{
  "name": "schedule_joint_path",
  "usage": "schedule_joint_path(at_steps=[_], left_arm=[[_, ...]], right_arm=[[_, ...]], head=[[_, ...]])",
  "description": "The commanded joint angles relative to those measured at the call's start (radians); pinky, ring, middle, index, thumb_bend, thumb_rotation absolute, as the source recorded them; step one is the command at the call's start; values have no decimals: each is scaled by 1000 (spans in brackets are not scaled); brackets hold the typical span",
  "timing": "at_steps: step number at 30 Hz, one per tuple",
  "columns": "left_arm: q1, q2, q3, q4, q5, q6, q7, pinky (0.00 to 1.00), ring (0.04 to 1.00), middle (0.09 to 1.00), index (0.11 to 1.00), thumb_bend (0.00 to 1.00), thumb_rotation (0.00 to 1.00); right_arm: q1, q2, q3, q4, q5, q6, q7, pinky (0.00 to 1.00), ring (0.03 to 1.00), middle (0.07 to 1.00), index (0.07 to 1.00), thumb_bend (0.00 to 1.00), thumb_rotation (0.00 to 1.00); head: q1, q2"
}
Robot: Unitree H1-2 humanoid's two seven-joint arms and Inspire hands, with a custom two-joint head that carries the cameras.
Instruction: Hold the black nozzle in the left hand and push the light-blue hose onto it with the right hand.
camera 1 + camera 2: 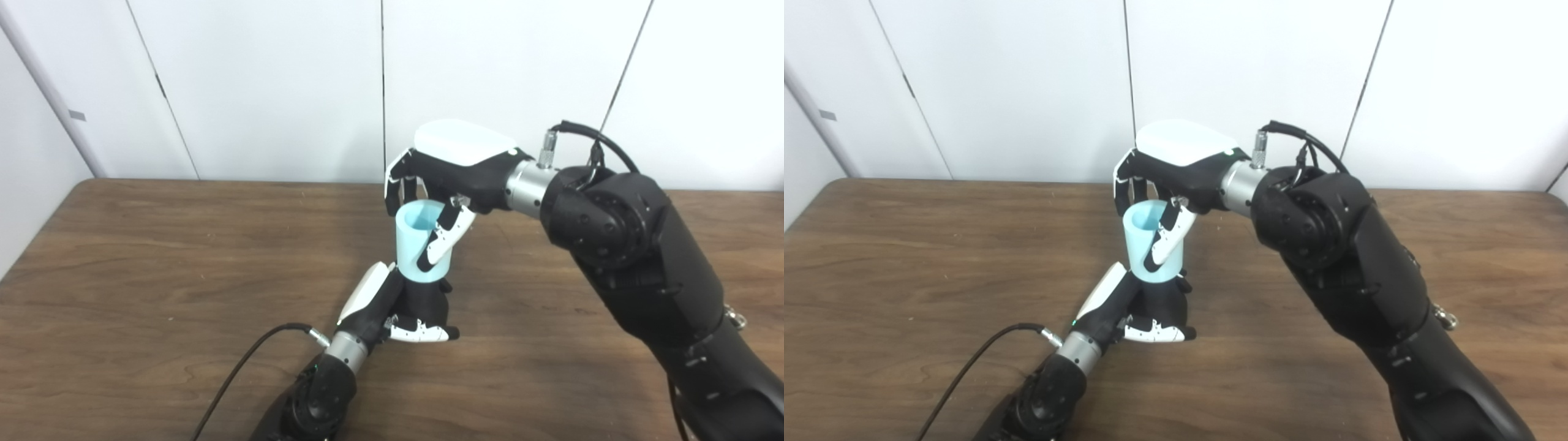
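Near the middle of the wooden surface (153, 257), the left hand (401, 309) grips the black nozzle (422, 300). The right hand (441, 184) holds the light-blue hose (413, 245) upright on it, fingers above the joint.

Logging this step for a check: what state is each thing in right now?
Hose: upright, open end up, held over the nozzle.
Nozzle: mostly hidden in the left robot hand, under the hose.
Left robot hand: shut on the nozzle.
Right robot hand: shut on the hose from above.
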Motion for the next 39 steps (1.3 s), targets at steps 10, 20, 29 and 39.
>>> schedule_joint_path(at_steps=[10, 20, 29, 39], left_arm=[[39, 3, -30, 30, -11, 74, -78, 1000, 936, 774, 485, 520, 76], [40, 1, -29, 24, -13, 83, -82, 1000, 936, 774, 485, 520, 76], [41, 1, -29, 24, -15, 85, -84, 1000, 936, 774, 485, 521, 76], [42, 4, -35, 20, -11, 91, -90, 1000, 936, 778, 484, 521, 78]], right_arm=[[-12, -10, 4, -15, -49, -34, -11, 234, 352, 461, 539, 511, 0], [-1, -7, 2, -8, -39, -65, -23, 256, 362, 466, 541, 511, 0], [29, 2, 11, -4, -41, -83, -34, 262, 364, 471, 538, 512, 0], [68, -20, -45, -67, 31, -130, -73, 896, 886, 888, 840, 999, 501]], head=[[2, 2], [4, 2], [4, 2], [5, 3]])
